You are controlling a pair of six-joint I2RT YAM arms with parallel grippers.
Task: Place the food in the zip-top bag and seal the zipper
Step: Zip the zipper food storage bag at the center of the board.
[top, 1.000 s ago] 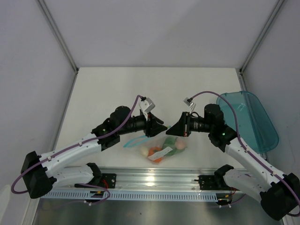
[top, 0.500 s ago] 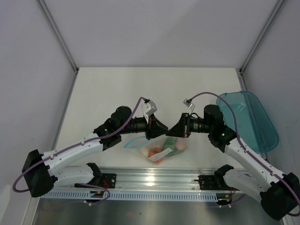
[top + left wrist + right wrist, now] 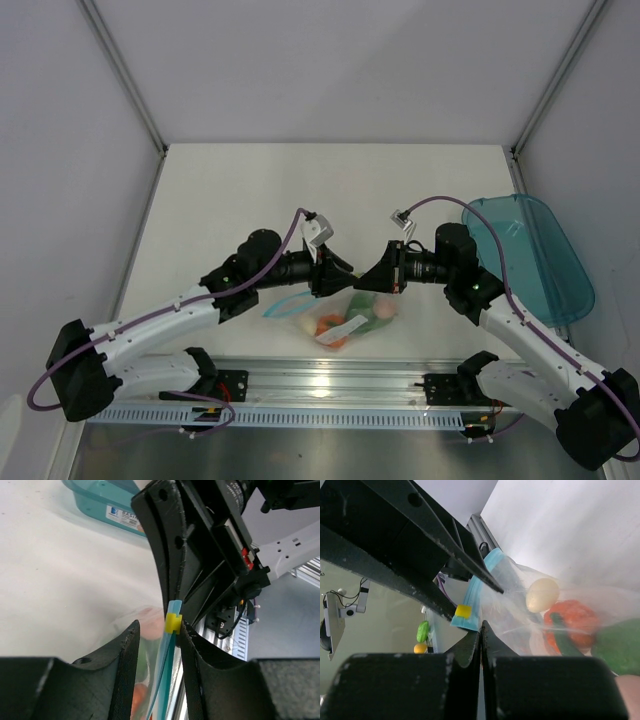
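Now right gripper (image 3: 481, 630) pinches clear crinkly zip-top bag (image 3: 517, 592); left gripper (image 3: 157, 626), slightly spread, should clamp teal-blue zipper strip (image 3: 167, 667) between its jaws.

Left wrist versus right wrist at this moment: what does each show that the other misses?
Only left wrist: the teal tray with its label, and the open left claw around the zipper. Only right wrist: clearly inside the zip-top bag, a pale egg, an orange-red piece, a green one. Both: the zipper and its yellow slider.
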